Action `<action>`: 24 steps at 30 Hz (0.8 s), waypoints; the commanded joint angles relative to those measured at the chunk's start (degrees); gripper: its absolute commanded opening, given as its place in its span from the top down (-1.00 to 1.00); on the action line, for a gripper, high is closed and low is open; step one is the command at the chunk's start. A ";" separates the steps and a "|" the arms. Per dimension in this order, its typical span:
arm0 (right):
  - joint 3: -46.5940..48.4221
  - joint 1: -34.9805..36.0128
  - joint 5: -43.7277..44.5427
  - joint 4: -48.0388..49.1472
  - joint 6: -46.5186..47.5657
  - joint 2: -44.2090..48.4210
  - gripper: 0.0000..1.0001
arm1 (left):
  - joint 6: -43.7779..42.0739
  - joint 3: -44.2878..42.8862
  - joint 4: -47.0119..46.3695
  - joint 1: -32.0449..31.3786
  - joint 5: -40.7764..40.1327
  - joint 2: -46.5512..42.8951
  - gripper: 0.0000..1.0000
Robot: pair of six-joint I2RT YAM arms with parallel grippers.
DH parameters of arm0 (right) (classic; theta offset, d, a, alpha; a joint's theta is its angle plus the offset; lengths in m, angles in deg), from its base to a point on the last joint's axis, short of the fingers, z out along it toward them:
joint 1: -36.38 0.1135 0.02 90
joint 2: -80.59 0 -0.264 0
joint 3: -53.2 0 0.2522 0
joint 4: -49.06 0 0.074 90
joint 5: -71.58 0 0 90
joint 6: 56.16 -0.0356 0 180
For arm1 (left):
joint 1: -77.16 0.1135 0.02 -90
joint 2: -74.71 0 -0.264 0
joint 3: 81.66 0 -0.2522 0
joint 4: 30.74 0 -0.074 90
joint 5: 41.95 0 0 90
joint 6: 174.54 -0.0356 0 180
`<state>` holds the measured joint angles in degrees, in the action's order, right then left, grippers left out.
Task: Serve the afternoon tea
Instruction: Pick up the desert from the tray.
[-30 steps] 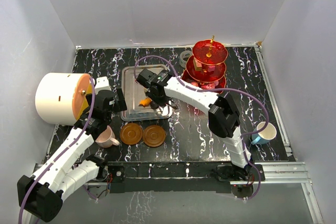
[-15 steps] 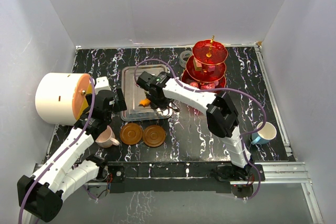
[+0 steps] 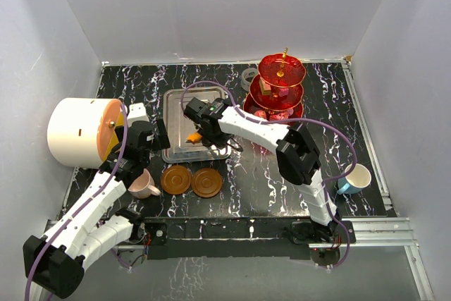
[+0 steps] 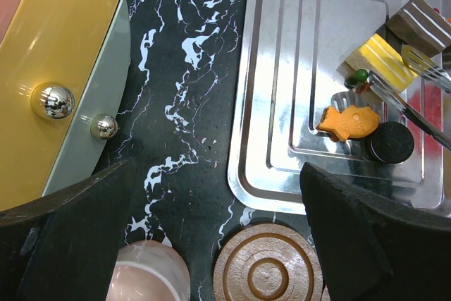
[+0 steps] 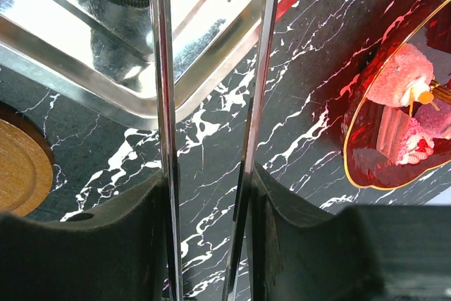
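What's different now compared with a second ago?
The right tool, shut on metal tongs, moved only a little over the steel tray. Nothing was picked up or let go. The left tool, pink cup, blue cup, saucers and red stand stayed put.

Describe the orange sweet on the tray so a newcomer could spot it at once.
Find the flat silver tray in the middle of the black marbled table. Toward its edge nearest the brown saucers, beside a round black biscuit, lies the fish-shaped sweet. It is the only orange piece and the only fish shape on the tray.
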<state>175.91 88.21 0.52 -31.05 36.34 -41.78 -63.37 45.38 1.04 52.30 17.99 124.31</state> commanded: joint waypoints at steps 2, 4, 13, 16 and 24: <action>1.40 -0.75 -0.06 2.69 -0.61 0.31 0.25 | -0.58 -0.53 -0.31 -0.01 -1.31 -0.77 -0.97; 1.65 -1.06 0.00 2.03 -0.86 -0.11 0.25 | -0.60 -0.55 -0.31 -0.01 -1.31 -0.74 -0.97; 1.78 -2.44 -1.88 2.58 -0.89 0.02 0.24 | -0.60 -0.48 -0.42 -0.01 -1.31 -0.65 -0.97; 1.54 -2.48 -3.88 1.86 -0.75 -0.46 0.24 | -0.69 -0.44 -0.44 -0.01 -1.07 -0.56 -0.97; 1.09 -2.91 -7.73 1.11 -1.93 -0.97 0.31 | -0.69 -0.49 -0.44 -0.01 -1.04 -0.56 -0.97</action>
<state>175.91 85.74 -4.92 -30.52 35.43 -42.72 -63.55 45.38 1.04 52.30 18.01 124.31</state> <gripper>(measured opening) 0.376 0.986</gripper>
